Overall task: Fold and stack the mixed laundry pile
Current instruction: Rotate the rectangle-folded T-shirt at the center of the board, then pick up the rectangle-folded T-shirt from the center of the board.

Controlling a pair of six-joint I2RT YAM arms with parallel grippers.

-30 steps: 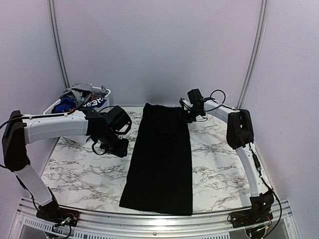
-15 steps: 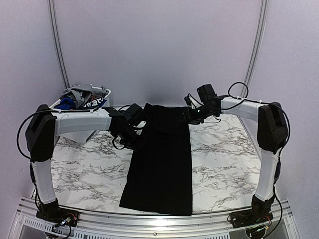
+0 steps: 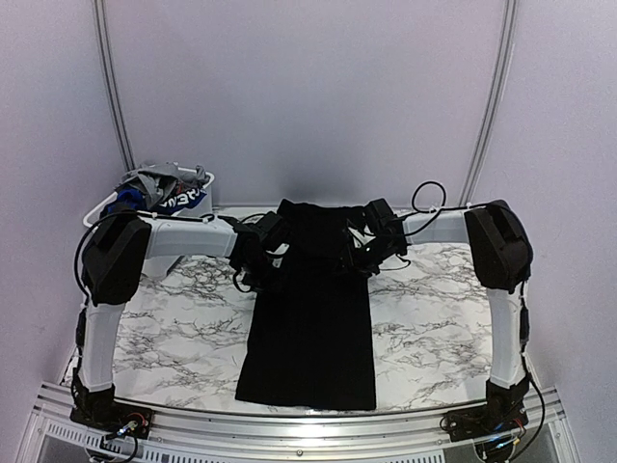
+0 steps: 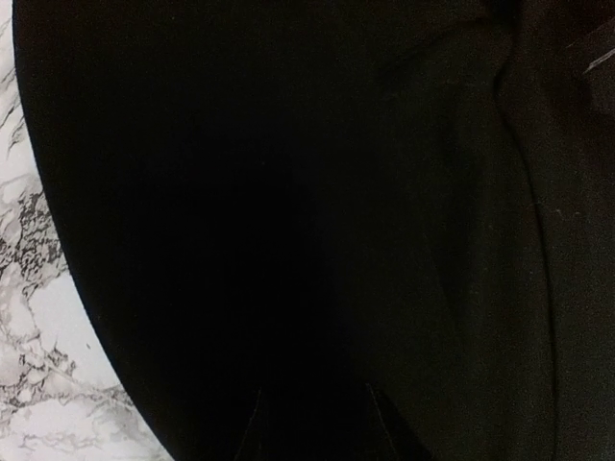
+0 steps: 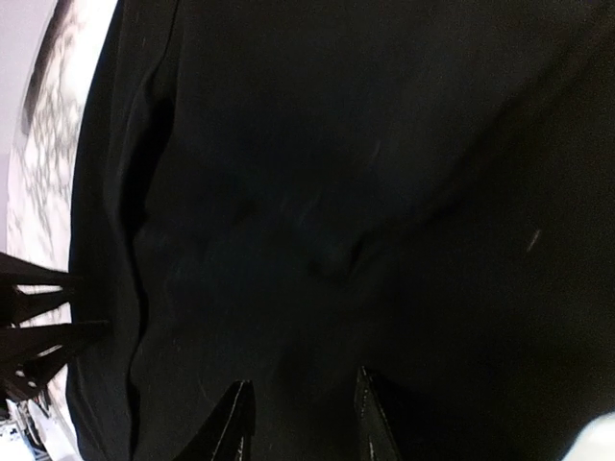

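Note:
A large black garment (image 3: 308,318) lies flat in a long strip down the middle of the marble table (image 3: 164,328). My left gripper (image 3: 272,262) is at its far left edge and my right gripper (image 3: 355,258) at its far right edge. In the left wrist view the black cloth (image 4: 288,192) fills the frame, and the left gripper (image 4: 314,413) stands open just over it. In the right wrist view the right gripper (image 5: 301,384) is also open over the wrinkled black cloth (image 5: 336,144). The rest of the pile, with a grey shirt (image 3: 154,180) and a blue piece (image 3: 123,204), sits at the back left.
A white plastic basket (image 3: 95,213) holds the other garments at the back left corner. Marble table shows on both sides of the black garment. A metal rail (image 3: 289,446) runs along the near edge, and pale curtain walls close the back.
The left arm has swung inward from the side over the black garment. The left gripper moved right and the right gripper moved nearer the front over the cloth.

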